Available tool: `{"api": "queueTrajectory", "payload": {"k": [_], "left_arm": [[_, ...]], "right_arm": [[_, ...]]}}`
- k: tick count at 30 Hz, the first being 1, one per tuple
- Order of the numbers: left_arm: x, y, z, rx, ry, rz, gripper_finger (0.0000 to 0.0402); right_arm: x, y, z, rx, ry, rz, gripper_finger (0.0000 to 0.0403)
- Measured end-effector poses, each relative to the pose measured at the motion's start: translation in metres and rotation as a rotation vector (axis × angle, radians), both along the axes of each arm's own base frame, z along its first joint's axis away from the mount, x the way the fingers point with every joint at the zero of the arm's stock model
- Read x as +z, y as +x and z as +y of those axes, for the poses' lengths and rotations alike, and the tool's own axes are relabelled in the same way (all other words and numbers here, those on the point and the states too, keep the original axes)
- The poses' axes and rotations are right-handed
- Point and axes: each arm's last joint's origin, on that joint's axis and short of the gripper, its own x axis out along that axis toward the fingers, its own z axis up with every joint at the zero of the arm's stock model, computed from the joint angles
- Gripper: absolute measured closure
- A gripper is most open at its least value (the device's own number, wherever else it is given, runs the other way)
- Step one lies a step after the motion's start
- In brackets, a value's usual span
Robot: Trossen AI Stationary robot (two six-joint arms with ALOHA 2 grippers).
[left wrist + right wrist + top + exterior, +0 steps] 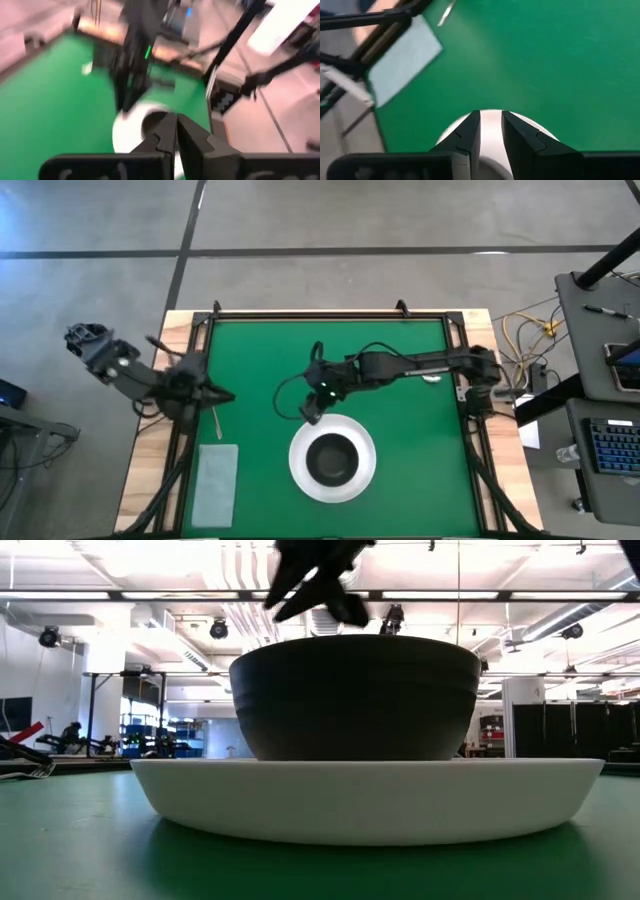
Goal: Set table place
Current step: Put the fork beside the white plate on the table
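The round white plate [300, 470] lies on the green table [400, 440] near its near edge, and the dark bowl [332, 458] stands in its middle. In the low view the bowl [355, 695] rests by its base on the plate [365, 802]. My right gripper [310, 412] hovers over the plate's far-left rim [490, 122], fingers slightly open, holding nothing. My left gripper [226, 395] is shut and empty at the table's left side. The silver fork [215, 420] lies just under it. A small silver thing, probably the spoon [432, 378], lies partly hidden under the right arm.
The pale grey napkin [216, 483] lies flat at the near-left corner, also seen in the right wrist view as the napkin [402, 57], with the fork [446, 14] beyond it. Black rails [330, 317] frame the top. Bare green spreads over the far half.
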Motion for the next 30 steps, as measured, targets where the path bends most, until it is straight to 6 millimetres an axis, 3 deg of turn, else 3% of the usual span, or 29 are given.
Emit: {"api": "queueTrajectory", "payload": {"k": [5,11,17,24,30], "left_arm": [[0.018,-0.011,0.011,0.115,0.030,-0.136,0.0402],[0.017,-0.021,0.022,0.261,0.051,-0.168,0.0402],[0.018,-0.041,0.036,0.286,0.015,-0.216,0.0402],[0.018,-0.066,0.053,0.282,-0.009,-0.257,0.0402],[-0.010,-0.072,0.054,0.224,-0.033,-0.176,0.0402]], "right_arm": [[-0.036,0.042,-0.027,0.093,0.153,-0.085,0.0331],[-0.070,0.090,-0.067,0.130,0.267,-0.121,0.0326],[-0.087,0.132,-0.076,0.214,0.345,-0.212,0.0316],[-0.111,0.152,-0.077,0.092,0.558,-0.390,0.0317],[-0.119,0.155,-0.073,0.031,0.561,-0.380,0.0325]]}}
